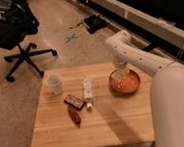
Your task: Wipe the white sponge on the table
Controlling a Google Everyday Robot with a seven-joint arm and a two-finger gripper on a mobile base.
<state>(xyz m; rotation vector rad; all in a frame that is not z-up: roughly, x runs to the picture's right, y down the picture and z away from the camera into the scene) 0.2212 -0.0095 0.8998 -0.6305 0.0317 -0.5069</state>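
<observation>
Sponge [117, 75] pale, under gripper [118, 74].

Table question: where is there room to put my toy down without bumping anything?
The table has bare wood along the near edge, below the red thing, and at the left edge beside the cup. It is crowded in the middle by the tube and dark bar, and at the orange bowl, where the gripper is.
</observation>
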